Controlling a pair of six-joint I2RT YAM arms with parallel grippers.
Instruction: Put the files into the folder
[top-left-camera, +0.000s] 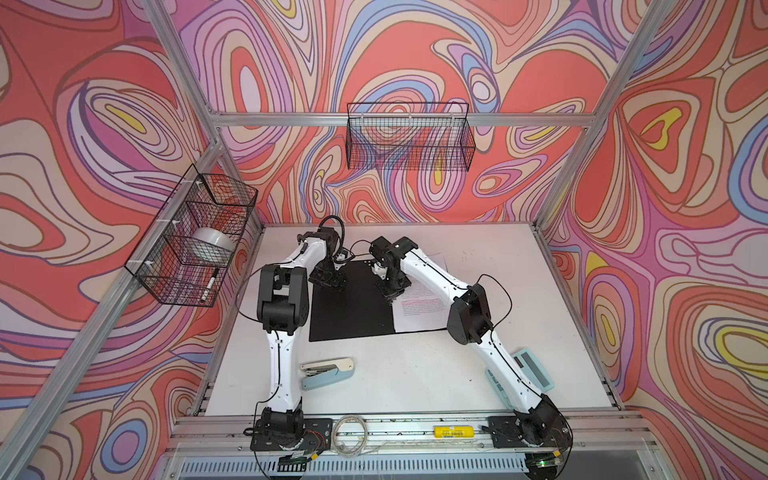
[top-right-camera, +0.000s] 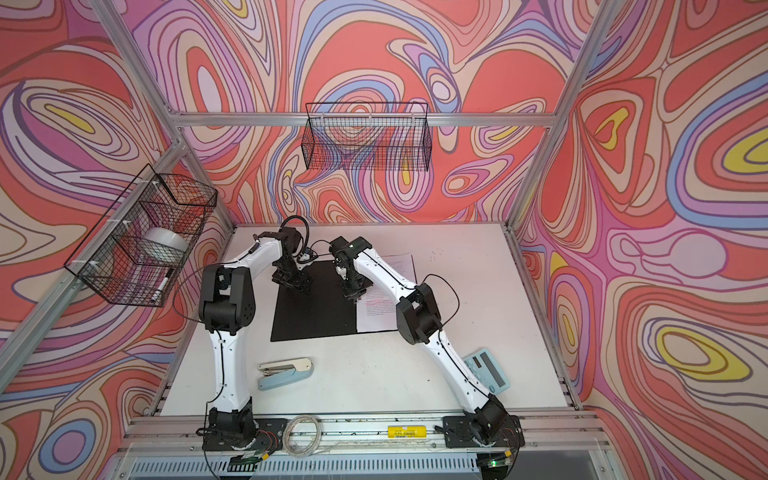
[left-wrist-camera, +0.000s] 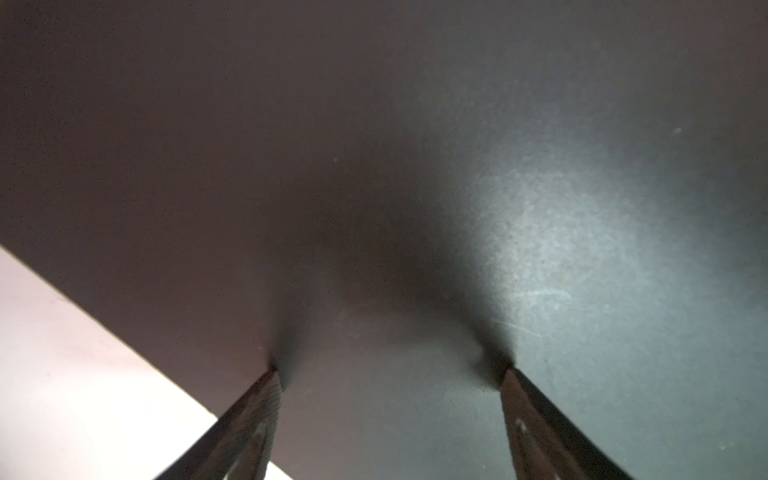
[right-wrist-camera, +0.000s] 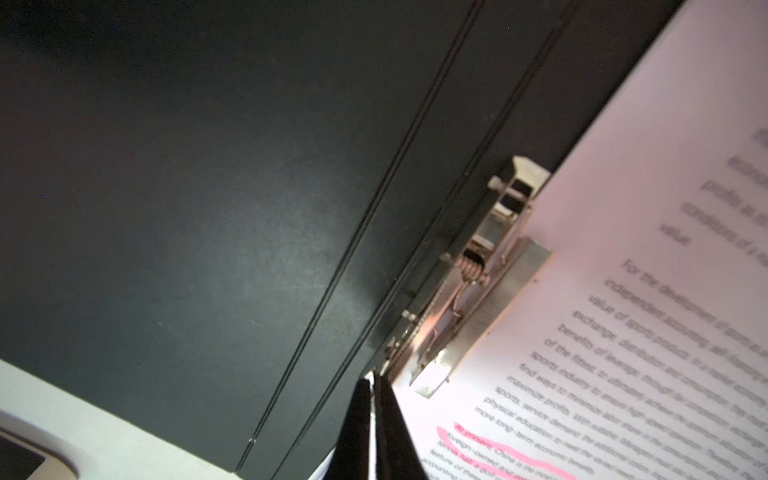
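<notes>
Black card fills most of the open folder (top-left-camera: 353, 307): it lies spread flat on the white table (top-left-camera: 415, 374), inside face up, towards the far middle in both top views. The files (top-left-camera: 419, 311) already lie on its right half, their left margin against the spine. In the right wrist view the metal clip (right-wrist-camera: 478, 299) beside the spine has its flat bar down over that margin. So the filing itself looks largely done. What seems left is checking that the clip really bites, squaring any sheet that sits askew at the far corner, and folding the left cover over.

The left gripper (left-wrist-camera: 390, 374) stands with its jaws wide. Both fingertips (left-wrist-camera: 272, 374) are planted on the black left flap near its far edge, apparently pinning it flat. The right gripper (right-wrist-camera: 372, 382) has its jaws together, set at the sheets' edge right beside the near end of the clip. A thin pale sliver shows between the jaws, but I cannot tell whether it is a pinched sheet edge.

The spine and the long sides of the sheets run from the robot's side towards the back wall, leaning slightly. The printed lines, one of them marked pink, run across, left to right. The folder's opening faces up, and its free cover edge points to the robot's left.
</notes>
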